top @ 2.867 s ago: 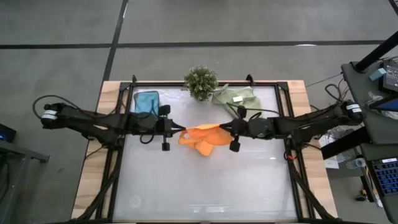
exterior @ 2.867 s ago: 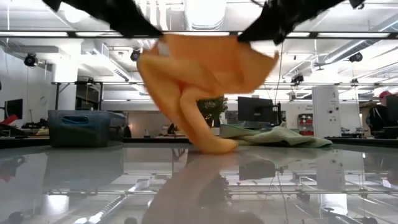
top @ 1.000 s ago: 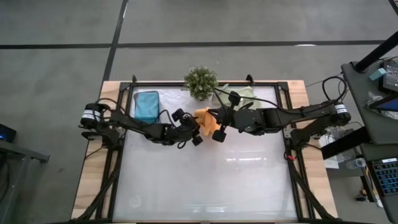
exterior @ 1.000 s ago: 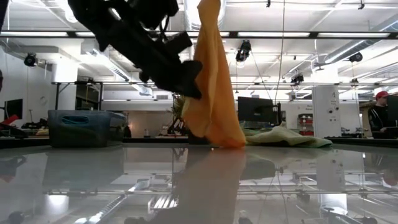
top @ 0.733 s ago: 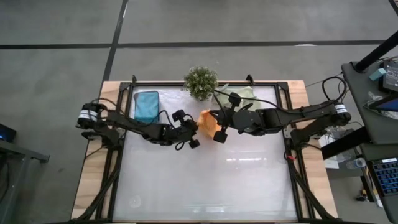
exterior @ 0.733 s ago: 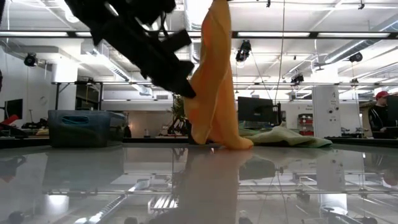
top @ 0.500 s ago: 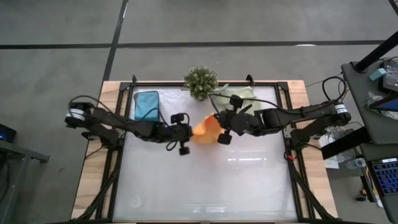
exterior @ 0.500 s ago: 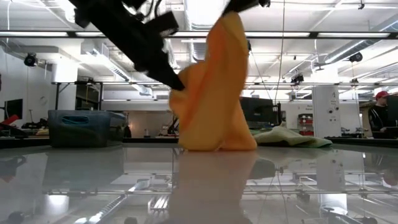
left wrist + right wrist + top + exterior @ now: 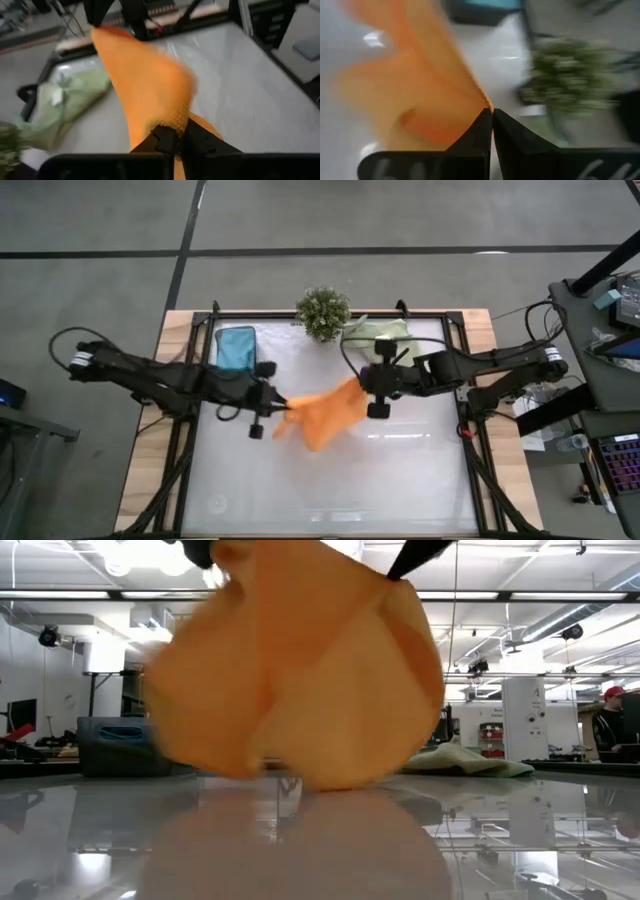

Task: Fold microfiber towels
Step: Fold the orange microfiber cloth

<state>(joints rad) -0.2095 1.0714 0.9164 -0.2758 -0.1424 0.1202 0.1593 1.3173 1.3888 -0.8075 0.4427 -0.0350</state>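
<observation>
An orange microfiber towel (image 9: 322,414) hangs spread between my two grippers over the middle of the table. It fills the low view as a wide sheet (image 9: 300,670). My left gripper (image 9: 280,407) is shut on its left end and my right gripper (image 9: 358,386) is shut on its right end. A teal towel (image 9: 236,346) lies in a dark tray at the far left. Pale green towels (image 9: 378,333) lie heaped at the far edge, right of the plant. My left gripper pinches an edge of the orange towel (image 9: 172,121) between its two fingers, coming from the table's left, slanting slightly down. The cloth runs away from the fingers toward the other arm. How many layers it holds does not show. My right gripper pinches a corner of the orange towel (image 9: 481,106) between its two fingertips, coming from the table's right, slanting down. The towel sags below and between the grippers. I cannot tell whether its lowest fold (image 9: 330,780) touches the table.
A small bushy plant (image 9: 323,312) stands at the middle of the far edge. The tray (image 9: 135,745) shows at the left of the low view. The near half of the glossy table top (image 9: 340,490) lies bare. A person (image 9: 612,725) stands far off in the room.
My left gripper has shut on the lower part of the orange towel, then risen and drawn back toward the table's left edge. The towel, which hung as a narrow bunch from my right gripper, is now pulled out wide between the two. My right gripper has tipped and moved slightly right.
</observation>
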